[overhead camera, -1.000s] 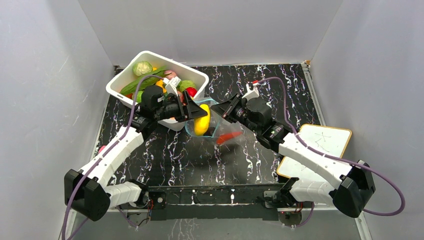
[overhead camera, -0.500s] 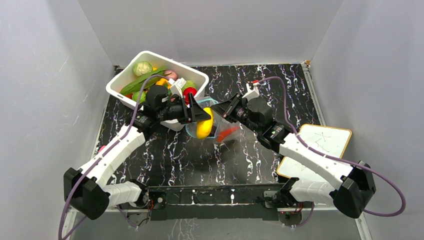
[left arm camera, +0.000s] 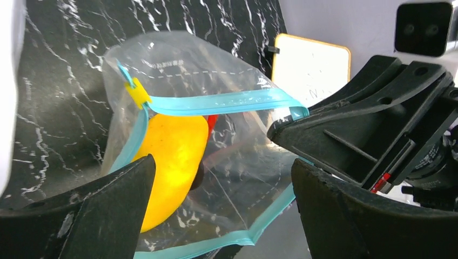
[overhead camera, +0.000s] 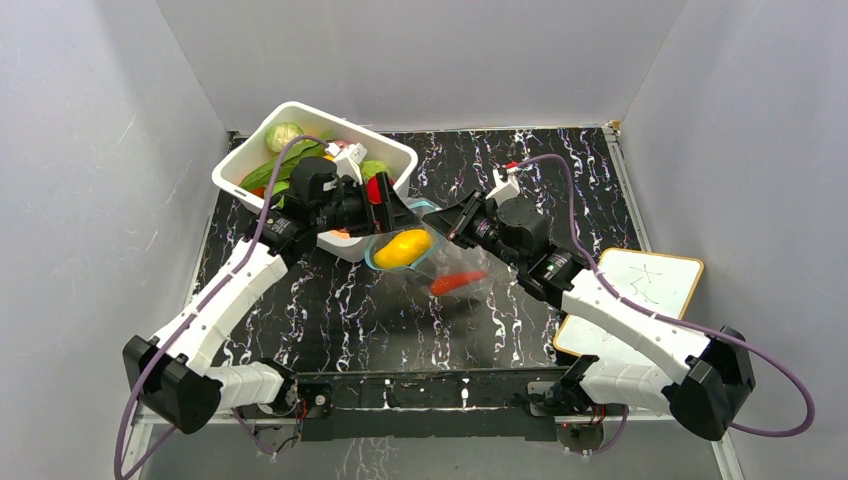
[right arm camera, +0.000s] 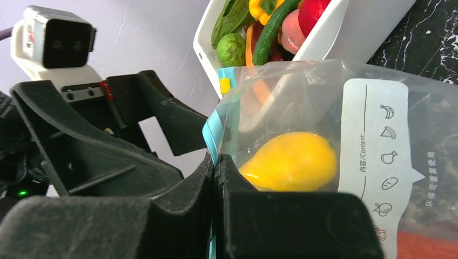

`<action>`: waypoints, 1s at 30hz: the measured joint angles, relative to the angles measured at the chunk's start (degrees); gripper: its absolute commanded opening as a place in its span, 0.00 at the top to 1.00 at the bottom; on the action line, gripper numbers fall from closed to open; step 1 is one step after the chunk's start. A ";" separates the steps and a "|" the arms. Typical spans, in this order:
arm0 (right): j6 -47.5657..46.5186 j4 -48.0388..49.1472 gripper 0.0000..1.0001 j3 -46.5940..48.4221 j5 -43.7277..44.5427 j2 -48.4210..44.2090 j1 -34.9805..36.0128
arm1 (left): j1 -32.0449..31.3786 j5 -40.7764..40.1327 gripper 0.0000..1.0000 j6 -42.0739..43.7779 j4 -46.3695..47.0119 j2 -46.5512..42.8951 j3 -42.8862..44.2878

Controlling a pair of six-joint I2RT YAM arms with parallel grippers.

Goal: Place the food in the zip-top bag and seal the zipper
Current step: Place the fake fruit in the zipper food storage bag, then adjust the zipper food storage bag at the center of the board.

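One bag [overhead camera: 455, 262], one tub [overhead camera: 240, 150].

We look down from high behind both arms. Our wrist cameras sit close behind the left gripper [left arm camera: 221, 174] and right gripper [right arm camera: 216, 167], facing each other, both seeing the zip-top bag [left arm camera: 216, 70] between them.

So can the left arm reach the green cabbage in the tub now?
Probably yes. The left fingers are open and empty, right beside the tub, and the cabbage lies uncovered on top at its far corner. Only the arm's own cable loops nearby.
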 measured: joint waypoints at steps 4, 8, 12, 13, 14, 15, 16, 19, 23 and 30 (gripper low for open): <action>-0.66 -0.48 1.00 -0.02 0.17 -0.57 0.00 | 0.00 -4.92 0.15 1.97 -4.92 -1.66 2.64; -0.94 -0.94 1.00 -0.02 0.28 -0.66 0.00 | 0.00 -10.86 0.26 3.58 -11.13 -4.33 2.93; -0.92 -0.98 1.00 -0.02 0.63 -0.72 0.00 | 0.00 -15.41 0.36 4.37 -15.47 -7.23 1.79; -0.90 -0.98 1.00 -0.02 0.66 -0.72 0.00 | 0.00 -15.76 0.38 4.35 -15.65 -7.87 1.05; -0.85 -0.96 1.00 -0.02 0.66 -0.72 0.00 | 0.00 -15.89 0.39 4.31 -15.63 -8.83 -0.31; -0.76 -0.94 1.00 -0.02 0.66 -0.70 0.00 | 0.00 -15.89 0.40 4.13 -15.63 -9.27 -1.25; -0.72 -0.92 1.00 -0.02 0.66 -0.72 0.00 | 0.00 -15.80 0.41 4.02 -15.45 -9.51 -2.29; -0.68 -0.90 1.00 -0.02 0.66 -0.72 0.00 | 0.00 -14.88 0.54 3.67 -14.51 -8.81 -5.05; -0.63 -0.92 1.00 -0.02 0.63 -0.70 0.00 | 0.00 -12.79 0.87 2.99 -12.76 -6.73 -6.64; -1.33 -1.31 1.00 -0.11 0.66 -0.70 0.00 | 0.00 -8.55 1.00 1.14 -7.89 -6.58 -6.99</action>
